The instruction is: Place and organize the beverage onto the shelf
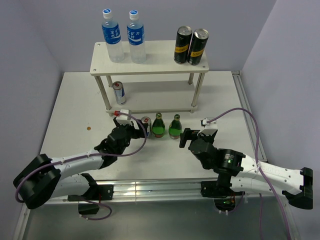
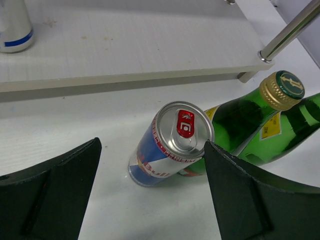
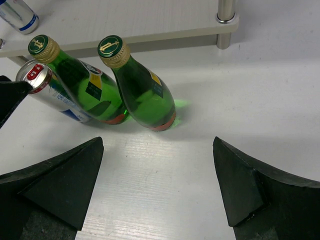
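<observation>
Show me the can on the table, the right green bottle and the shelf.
can [image 2: 183, 131]: left wrist view, lid.
right green bottle [image 3: 142, 92]: right wrist view, body.
shelf [image 1: 155, 55]: top external view, top board.

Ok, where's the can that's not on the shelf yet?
Top view: the can stands on the table before the shelf, left of the green bottles, at the left end effector.

"Bull" lettering partly legible on the blue-and-silver can [image 2: 167, 150] at mid-desk, white characters on the water bottles [image 1: 112, 36] unreadable, yellow print on the black cans [image 1: 183, 46] illegible

far bottle [image 2: 310, 111] cropped, shelf can [image 2: 14, 25] cropped
</observation>
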Controlling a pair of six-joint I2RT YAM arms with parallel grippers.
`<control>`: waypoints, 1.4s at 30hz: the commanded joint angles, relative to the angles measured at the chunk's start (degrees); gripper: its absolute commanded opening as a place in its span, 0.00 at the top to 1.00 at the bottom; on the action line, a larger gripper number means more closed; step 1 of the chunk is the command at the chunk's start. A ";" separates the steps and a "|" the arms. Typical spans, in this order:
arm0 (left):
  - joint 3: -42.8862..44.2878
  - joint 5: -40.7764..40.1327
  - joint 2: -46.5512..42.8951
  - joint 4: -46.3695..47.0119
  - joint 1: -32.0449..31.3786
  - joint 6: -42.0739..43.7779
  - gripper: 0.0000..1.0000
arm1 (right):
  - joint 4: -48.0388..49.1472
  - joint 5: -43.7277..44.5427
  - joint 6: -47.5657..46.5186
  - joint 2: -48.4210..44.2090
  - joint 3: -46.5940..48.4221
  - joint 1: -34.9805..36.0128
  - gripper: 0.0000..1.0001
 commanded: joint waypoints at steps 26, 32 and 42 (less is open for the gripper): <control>2.24 -5.42 -2.95 0.65 -7.05 3.06 0.10 | 0.60 0.44 1.67 0.09 -0.84 0.32 0.03; 0.23 -4.98 1.42 4.50 -7.22 2.02 0.10 | 0.33 0.44 1.85 0.18 -0.75 0.32 0.03; 2.94 -8.39 15.41 12.85 -7.31 3.06 0.12 | 0.33 0.44 2.02 0.18 -0.84 0.32 0.03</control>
